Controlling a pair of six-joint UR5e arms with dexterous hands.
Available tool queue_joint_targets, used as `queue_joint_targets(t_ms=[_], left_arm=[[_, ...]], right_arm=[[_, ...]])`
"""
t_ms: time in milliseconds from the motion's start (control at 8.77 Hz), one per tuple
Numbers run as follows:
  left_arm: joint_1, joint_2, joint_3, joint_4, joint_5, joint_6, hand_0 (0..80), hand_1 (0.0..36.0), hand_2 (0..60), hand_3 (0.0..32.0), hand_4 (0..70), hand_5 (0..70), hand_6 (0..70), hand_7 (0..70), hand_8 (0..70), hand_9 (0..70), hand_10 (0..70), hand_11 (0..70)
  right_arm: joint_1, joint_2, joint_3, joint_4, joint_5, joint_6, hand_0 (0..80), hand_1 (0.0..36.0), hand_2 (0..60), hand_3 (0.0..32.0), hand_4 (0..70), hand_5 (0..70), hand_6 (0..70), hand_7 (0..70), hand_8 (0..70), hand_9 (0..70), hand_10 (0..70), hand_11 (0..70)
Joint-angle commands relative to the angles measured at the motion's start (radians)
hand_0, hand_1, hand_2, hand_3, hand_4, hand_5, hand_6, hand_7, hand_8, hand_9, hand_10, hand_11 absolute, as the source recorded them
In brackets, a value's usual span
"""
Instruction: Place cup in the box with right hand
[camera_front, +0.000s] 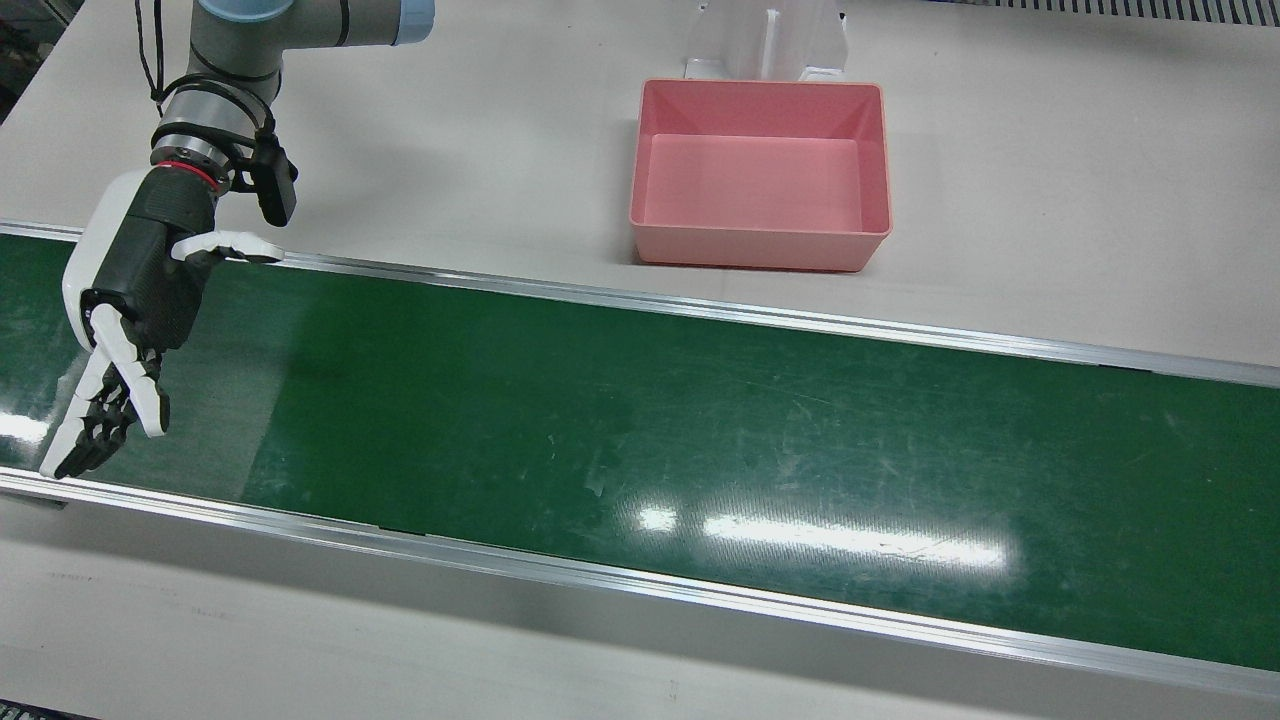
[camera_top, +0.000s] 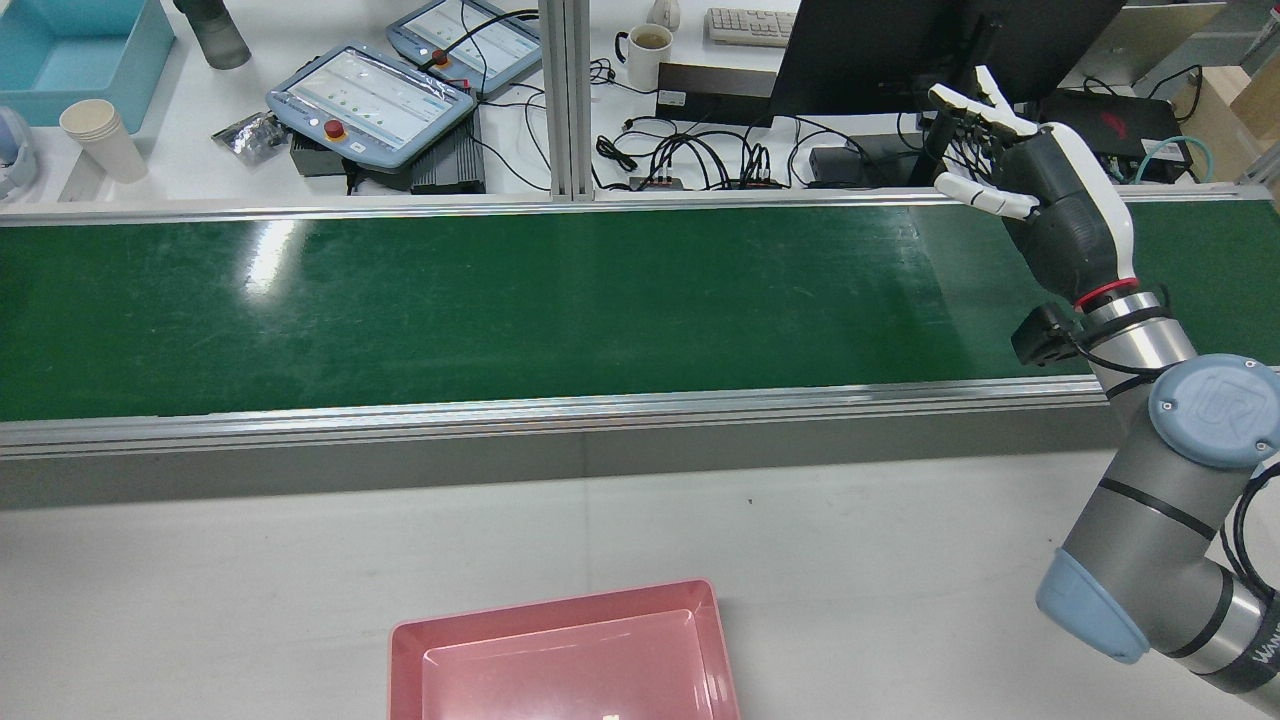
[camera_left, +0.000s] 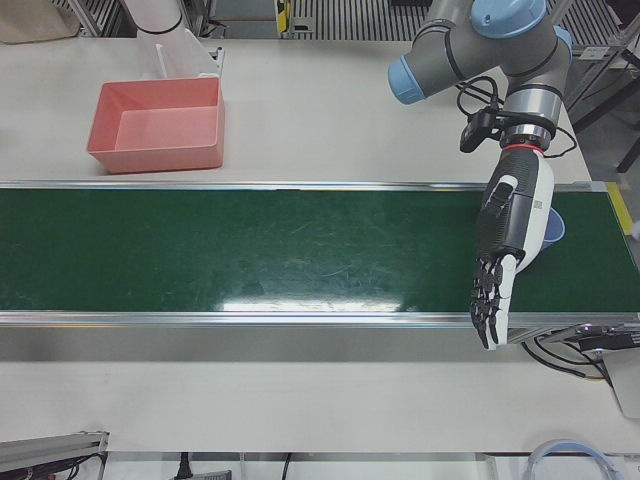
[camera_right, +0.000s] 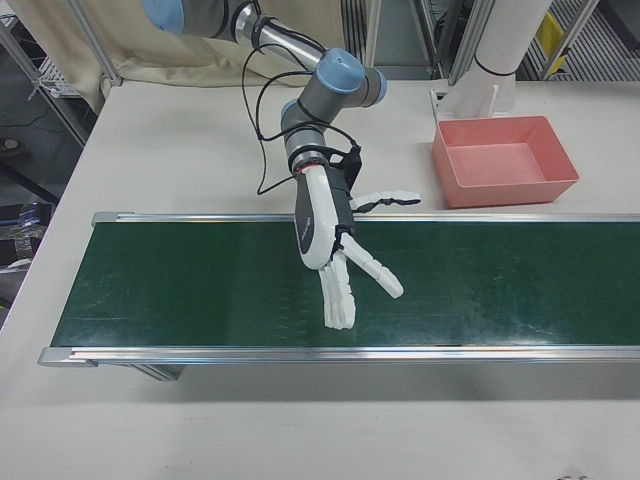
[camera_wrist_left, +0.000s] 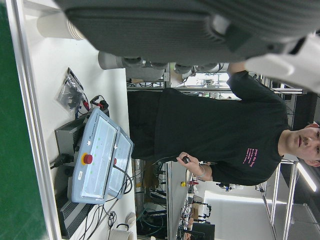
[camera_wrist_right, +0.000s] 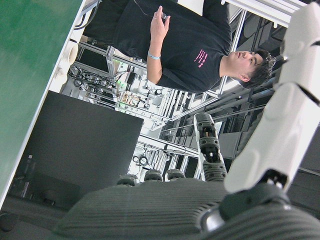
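Note:
A light blue cup (camera_left: 556, 228) stands on the green belt (camera_front: 600, 400) at the end by my left arm. It shows only in the left-front view, partly hidden behind my left hand (camera_left: 508, 230). That hand is open, fingers pointing forward over the belt's front rail, and is empty. My right hand (camera_front: 125, 300) is open with fingers spread, hovering over the other end of the belt; it also shows in the rear view (camera_top: 1050, 200) and the right-front view (camera_right: 325, 235). The pink box (camera_front: 760, 250) sits empty on the table behind the belt, also seen in the left-front view (camera_left: 155, 158).
A white pedestal (camera_front: 765, 40) stands just behind the box. Beyond the belt on the operators' bench are teach pendants (camera_top: 370, 95), stacked paper cups (camera_top: 100, 140), a mug (camera_top: 645, 50) and a monitor (camera_top: 940, 40). A person stands there.

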Motion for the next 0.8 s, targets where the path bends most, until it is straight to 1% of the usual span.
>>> queue_joint_targets(t_ms=[0, 228, 684], left_arm=[[0.002, 0.0, 0.002, 0.0, 0.0, -0.001, 0.0, 0.0, 0.0, 0.0, 0.0, 0.0, 0.0, 0.0, 0.0, 0.0, 0.0, 0.0], [0.002, 0.0, 0.001, 0.0, 0.0, 0.0, 0.0, 0.0, 0.0, 0.0, 0.0, 0.0, 0.0, 0.0, 0.0, 0.0, 0.0, 0.0], [0.0, 0.0, -0.001, 0.0, 0.0, 0.0, 0.0, 0.0, 0.0, 0.0, 0.0, 0.0, 0.0, 0.0, 0.0, 0.0, 0.0, 0.0]], right_arm=[[0.017, 0.009, 0.018, -0.005, -0.002, -0.004, 29.5, 6.2, 14.4, 0.0, 13.1, 0.5, 1.0, 8.0, 0.6, 0.2, 0.0, 0.0], [0.023, 0.001, 0.031, -0.003, -0.002, -0.002, 31.0, 7.0, 16.6, 0.0, 14.9, 0.5, 1.4, 8.6, 0.1, 0.3, 0.0, 0.0], [0.004, 0.004, 0.024, -0.003, 0.0, -0.001, 32.2, 7.5, 17.3, 0.0, 14.2, 0.6, 1.3, 8.2, 0.0, 0.2, 0.0, 0.0]])
